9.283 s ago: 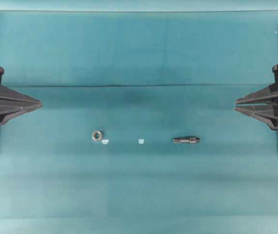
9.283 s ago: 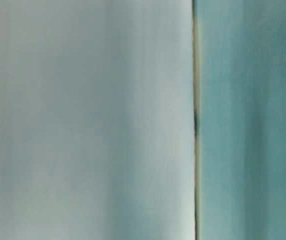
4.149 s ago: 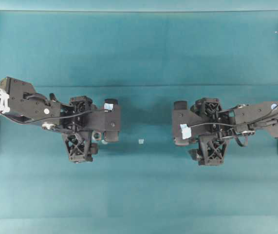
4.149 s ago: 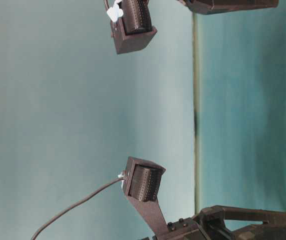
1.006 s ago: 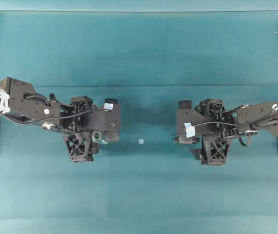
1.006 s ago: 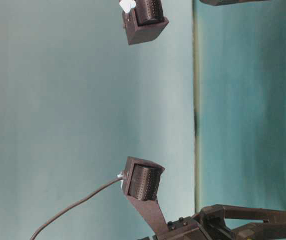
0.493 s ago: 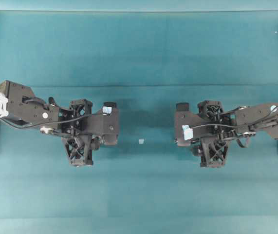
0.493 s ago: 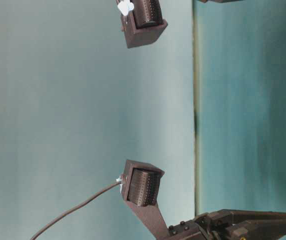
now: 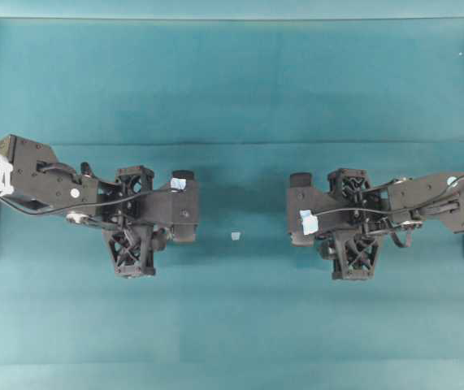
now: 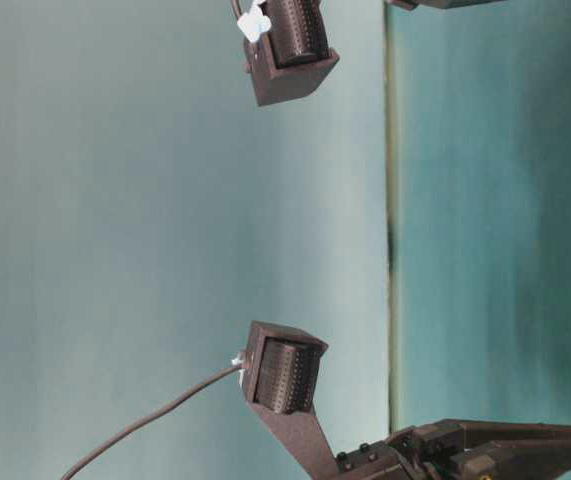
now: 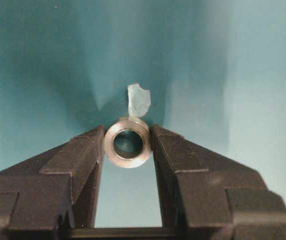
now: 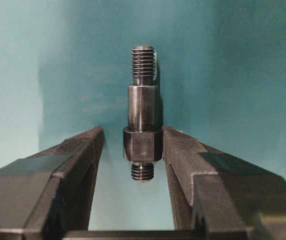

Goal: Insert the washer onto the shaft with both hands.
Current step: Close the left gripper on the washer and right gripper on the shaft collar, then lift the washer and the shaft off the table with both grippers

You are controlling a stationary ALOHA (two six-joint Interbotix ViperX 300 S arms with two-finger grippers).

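On my left wrist camera, the left gripper (image 11: 127, 145) has the washer (image 11: 127, 144) squeezed between its two fingertips (image 11: 87, 150), both touching the ring's sides, hole facing me. Just past it at 12 o'clock lies a pale blue scrap (image 11: 138, 100) on the teal cloth (image 11: 243, 75), its near edge meeting the ring's rim.

Over on my right wrist camera, the right gripper (image 12: 143, 145) brackets the shaft's (image 12: 143, 115) thick hex collar. The right finger looks to be in contact; on the left I see a wide gap of cloth, so that grip is not closed. The threaded end points away at 12 o'clock, a short threaded stub toward me.

From overhead, both arms sit low over the cloth, left gripper (image 9: 146, 236) at 9 o'clock, right gripper (image 9: 341, 236) at 3 o'clock, well apart. Another blue scrap (image 9: 235, 236) lies between them. Washer and shaft are hidden under the grippers here.
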